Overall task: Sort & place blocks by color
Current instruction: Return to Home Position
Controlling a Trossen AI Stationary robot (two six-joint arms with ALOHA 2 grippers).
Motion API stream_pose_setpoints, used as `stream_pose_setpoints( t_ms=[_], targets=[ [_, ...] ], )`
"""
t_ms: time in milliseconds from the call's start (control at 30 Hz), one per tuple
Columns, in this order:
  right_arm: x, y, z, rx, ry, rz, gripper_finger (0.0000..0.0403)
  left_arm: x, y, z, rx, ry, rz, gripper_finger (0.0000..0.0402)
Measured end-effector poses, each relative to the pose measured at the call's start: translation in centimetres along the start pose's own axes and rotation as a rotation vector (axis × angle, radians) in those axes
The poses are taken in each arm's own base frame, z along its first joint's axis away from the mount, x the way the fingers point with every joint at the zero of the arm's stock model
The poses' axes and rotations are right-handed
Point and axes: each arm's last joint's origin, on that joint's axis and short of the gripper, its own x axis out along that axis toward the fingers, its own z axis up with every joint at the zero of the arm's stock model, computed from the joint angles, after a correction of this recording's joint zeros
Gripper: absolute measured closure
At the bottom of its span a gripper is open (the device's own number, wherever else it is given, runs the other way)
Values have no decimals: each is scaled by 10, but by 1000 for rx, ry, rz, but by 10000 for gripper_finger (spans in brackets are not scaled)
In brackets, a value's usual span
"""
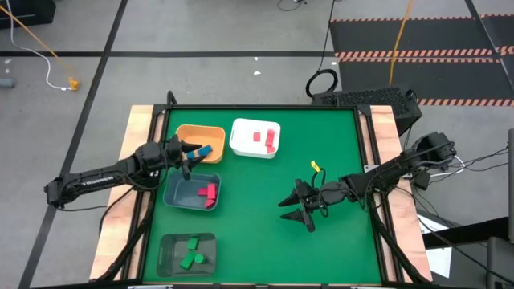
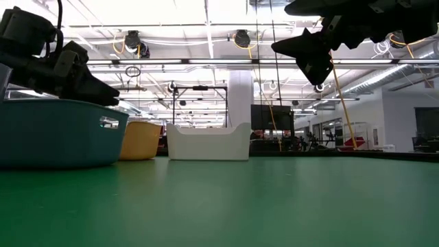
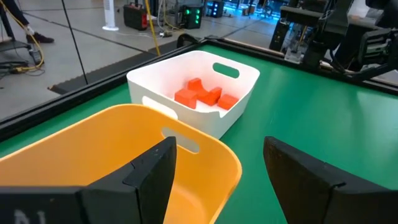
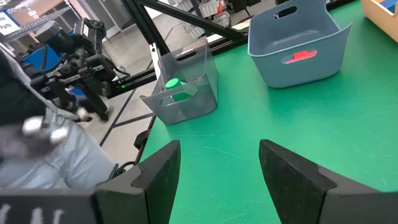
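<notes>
Left fingers apart over orange bin rim; blue block inside, just beside them. Right fingers apart above green counter, well apart from white bin.

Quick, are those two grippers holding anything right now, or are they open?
Left gripper: open, holding nothing, by the orange bin.
Right gripper: open, holding nothing, above the bare green table.

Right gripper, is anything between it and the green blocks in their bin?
Nothing visible on the mat; only the bin wall stands between the open right gripper and the green blocks.
</notes>
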Motion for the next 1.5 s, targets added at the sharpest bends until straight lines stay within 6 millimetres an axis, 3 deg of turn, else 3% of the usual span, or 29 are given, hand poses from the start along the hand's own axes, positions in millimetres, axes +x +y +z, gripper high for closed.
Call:
stream_pose_setpoints(
  t_ms=[1300, 1500],
  targets=[
    [0, 2, 4, 2, -38, 22, 193, 0, 0, 0, -1, 0, 1, 160],
    [-13, 6, 28, -234, -184, 47, 193, 0, 0, 0, -1, 0, 2, 160]
  ],
)
